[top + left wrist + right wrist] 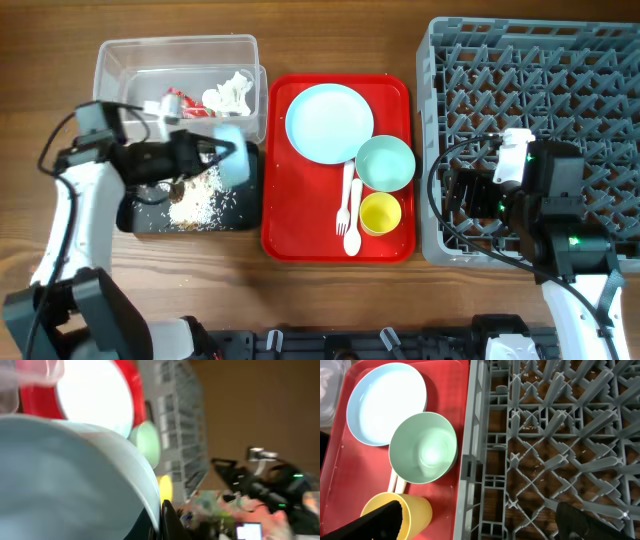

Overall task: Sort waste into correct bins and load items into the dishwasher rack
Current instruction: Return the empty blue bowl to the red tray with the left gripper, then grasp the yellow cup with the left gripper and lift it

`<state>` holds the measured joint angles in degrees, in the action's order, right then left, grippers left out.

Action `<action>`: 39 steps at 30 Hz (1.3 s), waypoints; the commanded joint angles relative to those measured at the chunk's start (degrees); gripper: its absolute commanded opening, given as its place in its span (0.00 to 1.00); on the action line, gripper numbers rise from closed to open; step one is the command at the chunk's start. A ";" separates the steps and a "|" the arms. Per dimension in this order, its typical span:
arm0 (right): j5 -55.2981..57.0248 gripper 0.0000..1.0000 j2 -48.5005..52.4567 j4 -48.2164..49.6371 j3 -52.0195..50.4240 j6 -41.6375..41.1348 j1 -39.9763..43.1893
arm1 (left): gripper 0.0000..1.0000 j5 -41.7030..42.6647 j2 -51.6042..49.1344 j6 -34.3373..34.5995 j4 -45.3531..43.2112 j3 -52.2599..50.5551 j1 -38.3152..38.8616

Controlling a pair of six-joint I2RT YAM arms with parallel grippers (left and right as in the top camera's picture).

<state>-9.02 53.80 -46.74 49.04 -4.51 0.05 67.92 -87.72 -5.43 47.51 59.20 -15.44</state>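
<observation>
One pale blue bowl up in the air, tipped on its side above the right end of the black tray, right over the whitish rice scraps heaped there. Pinched at the rim by the left pincer, closed on it from the left. From the left wrist view, just a blurred sweep of pale blue and two dark fingers against the rim. Too smeared to tell which way the mouth faces, or whether the inside is clean. Going by the heap below, probably at the scraping-out step.

Just beside the tray, toward the far edge of the table: the clear tub, with red wrapper and crumpled tissue inside.

Now the relation that matters: dishwasher rack well apart to the bowl's right, with the whole red serving tray in between. So either a long carry rightward for the left arm, over the pale blue plate, mint green bowl and yellow cup, or a hand-off.

Right pincer hovering at the rack's left edge, spread wide, holding nothing. Far nearer the rack than the left, and nearer the mint green bowl and cup just beside that edge. Worth watching: clearance over the crockery on any crossing.
</observation>
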 commanded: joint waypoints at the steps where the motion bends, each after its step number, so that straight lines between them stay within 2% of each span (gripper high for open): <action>1: -0.94 1.00 0.11 -0.04 1.36 -0.13 -0.09 | 0.04 -23.85 1.25 9.01 -6.71 0.48 15.96; 6: -0.94 1.00 0.11 -0.04 1.38 -0.15 -0.09 | 0.04 -43.19 0.48 13.66 -13.09 0.48 33.86; 12: -0.94 1.00 0.11 -0.04 1.36 -0.15 -0.09 | 0.04 -60.33 -4.04 17.97 -15.87 0.48 46.93; 20: -0.94 1.00 0.11 -0.07 1.38 -0.15 -0.09 | 0.06 -60.52 -9.92 18.12 -15.85 0.48 49.09; 23: -0.94 1.00 0.11 -0.09 1.36 -0.13 -0.09 | 0.27 -60.48 -9.88 18.12 -15.89 0.48 49.09; 26: -0.94 1.00 0.11 -0.09 1.38 -0.13 -0.09 | 0.37 -58.75 -8.72 18.12 -15.82 0.68 49.09; 28: -0.94 1.00 0.11 -0.09 1.36 -0.15 -0.09 | 0.38 -55.89 -6.82 18.12 -15.58 1.95 49.03; 31: -0.94 1.00 0.11 -0.15 1.36 -0.15 -0.09 | 0.39 -47.30 -3.63 18.12 -15.72 4.72 49.05; 34: -0.94 1.00 0.11 -0.11 1.36 -0.15 -0.09 | 0.45 -39.52 -1.73 18.14 -16.44 5.31 49.51; 37: -0.94 1.00 0.11 -0.11 1.36 -0.13 -0.09 | 0.51 -39.21 -2.78 18.14 -15.56 5.31 51.56; 39: -0.94 1.00 0.11 -0.13 1.36 -0.15 -0.09 | 0.51 -39.30 -4.26 18.12 -15.58 5.31 53.24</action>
<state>-9.02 53.80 -46.78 49.04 -4.51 0.05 25.26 -90.04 12.80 31.46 64.16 35.07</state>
